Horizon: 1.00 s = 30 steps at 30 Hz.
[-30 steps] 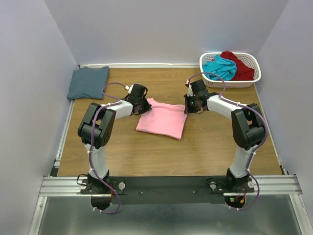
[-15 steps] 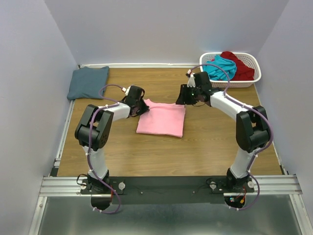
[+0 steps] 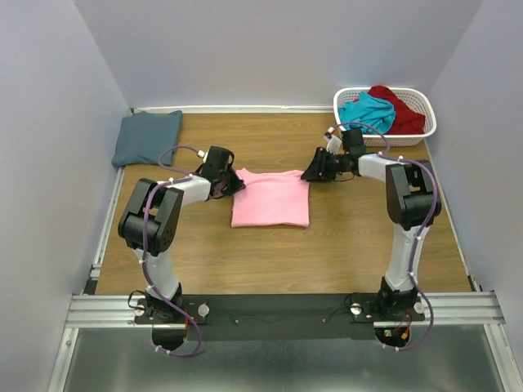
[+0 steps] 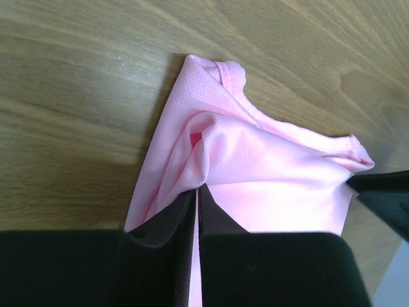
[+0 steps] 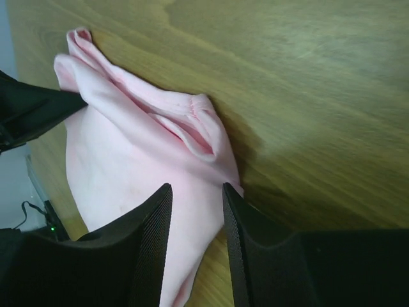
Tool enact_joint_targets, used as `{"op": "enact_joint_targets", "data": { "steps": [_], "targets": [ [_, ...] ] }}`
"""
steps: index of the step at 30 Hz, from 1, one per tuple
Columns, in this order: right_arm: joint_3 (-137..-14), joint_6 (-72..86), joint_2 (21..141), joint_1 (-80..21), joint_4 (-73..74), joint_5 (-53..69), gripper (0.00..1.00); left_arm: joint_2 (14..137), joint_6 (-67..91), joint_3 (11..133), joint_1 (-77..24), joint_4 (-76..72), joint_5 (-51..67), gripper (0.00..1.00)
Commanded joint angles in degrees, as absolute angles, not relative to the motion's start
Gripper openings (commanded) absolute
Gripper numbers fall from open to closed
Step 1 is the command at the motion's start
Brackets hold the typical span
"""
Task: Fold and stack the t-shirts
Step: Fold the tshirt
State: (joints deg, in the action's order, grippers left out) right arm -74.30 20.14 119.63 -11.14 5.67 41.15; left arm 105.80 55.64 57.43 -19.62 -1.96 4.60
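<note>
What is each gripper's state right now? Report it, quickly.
Left gripper: closed, pinching an edge of the light pink soft cloth t-shirt.
Right gripper: open, jaws apart over the same shirt, holding nothing.

Stock as I read it from my station.
- Surface (image 3: 270, 253): wood, brown grain, smooth, with a soft sheen.
- Pink t-shirt (image 4: 268, 179): soft matt cloth. I can make out a fine mesh knit and a stitched neckband.
- Blue-grey t-shirt (image 3: 147, 137): matt cloth.
- Teal t-shirt (image 3: 368, 113) and dark red t-shirt (image 3: 406, 114): matt cloth, crumpled.
- Basket (image 3: 392, 139): white slotted plastic, faintly glossy.
- Left pincer (image 4: 197, 198): black, matt, smooth, plastic by the look of it.
- Right pincer (image 5: 197, 192): black, matt, finely ridged along the inner edges.
- Rail (image 3: 98, 310): bare silver metal, dull finish.
</note>
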Motion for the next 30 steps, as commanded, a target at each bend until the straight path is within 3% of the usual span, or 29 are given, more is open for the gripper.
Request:
{"op": "enact_joint_targets", "data": {
  "steps": [1,6,9,15,19,26,30],
  "targets": [
    [-74.5,21.0,117.8,-10.0,4.5,45.3,0.46,101.5,53.4,55.9,-18.8,2.5,4.7,0.13],
    [-71.5,23.5,109.2,-11.5,4.6,48.4,0.49,94.6,53.4,58.3,-18.8,7.0,3.8,0.31],
    [-67.3,25.1,103.8,-12.8,4.5,50.9,0.50,88.6,52.3,57.7,-19.2,9.2,3.1,0.35],
    [-57.6,25.1,101.5,-17.5,4.5,55.8,0.49,81.9,49.9,49.6,-22.0,10.0,7.2,0.35],
    [-52.9,23.1,103.7,-18.1,4.5,54.9,0.45,83.0,49.3,43.7,-22.5,9.9,9.6,0.30],
    [-49.7,22.8,110.7,-15.3,4.5,51.9,0.42,86.7,51.0,36.8,-20.8,8.6,12.6,0.22],
    [-47.4,23.1,108.7,-12.5,4.7,49.6,0.42,84.4,51.9,33.8,-18.3,9.1,12.2,0.20]
  ]
}}
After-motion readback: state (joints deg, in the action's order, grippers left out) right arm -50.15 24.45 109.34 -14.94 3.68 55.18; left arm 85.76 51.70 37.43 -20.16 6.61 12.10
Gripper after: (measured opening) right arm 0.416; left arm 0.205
